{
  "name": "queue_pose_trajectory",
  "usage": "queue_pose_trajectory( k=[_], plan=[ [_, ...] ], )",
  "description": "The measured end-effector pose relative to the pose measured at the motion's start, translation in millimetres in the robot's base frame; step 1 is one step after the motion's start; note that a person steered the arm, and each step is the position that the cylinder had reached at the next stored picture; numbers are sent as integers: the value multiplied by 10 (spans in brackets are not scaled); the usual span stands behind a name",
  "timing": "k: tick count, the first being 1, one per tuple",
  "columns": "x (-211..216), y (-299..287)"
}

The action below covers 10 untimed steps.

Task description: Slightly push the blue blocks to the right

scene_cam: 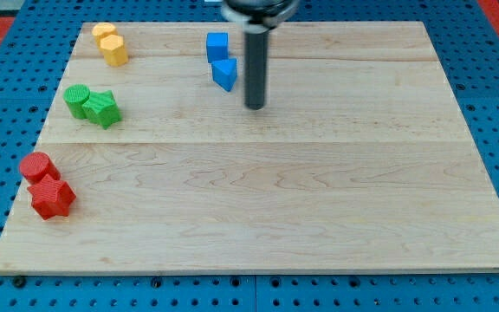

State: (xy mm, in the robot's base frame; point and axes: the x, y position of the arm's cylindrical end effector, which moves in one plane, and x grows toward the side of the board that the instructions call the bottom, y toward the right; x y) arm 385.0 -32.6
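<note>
My tip (255,107): the lower end of my dark rod, down on the wooden board (319,217) in its upper half, a little toward the view's left of centre.
My tip's state: a bare rod with nothing to open or close; it holds nothing and touches no block.
Blue cube (217,46): near the board's top edge, up and to the view's left of my tip.
Blue wedge-like block (225,73): just below the blue cube, their corners touching or almost so; I cannot tell which.
Blue blocks relative to my tip: both sit on the view's left of the rod; the wedge-like one is the nearer, just beside the rod's shaft with a narrow strip of bare wood between, and slightly higher in the view than the tip's end.
Yellow blocks (110,42): two, pressed together at the top left corner.
Green blocks (93,105): a round one and a star-like one, touching, at the left edge below the yellow pair.
Red blocks (46,184): a round one above a star-like one, touching, lower on the left edge.
Surroundings: blue perforated panel (492,113) around the board.
</note>
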Motion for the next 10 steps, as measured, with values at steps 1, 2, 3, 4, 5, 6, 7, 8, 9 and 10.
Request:
queue_pose_trajectory(
  k=[1, 2, 3, 4, 5, 6, 7, 8, 9, 10],
  plan=[
    [-19, -783],
    [-407, -1003],
    [-776, -971],
    [-1101, -970],
    [-1285, -797],
    [-1371, -500],
    [-1371, -429],
    [-1371, -227],
    [-1343, -240],
    [-997, -329]
  ],
)
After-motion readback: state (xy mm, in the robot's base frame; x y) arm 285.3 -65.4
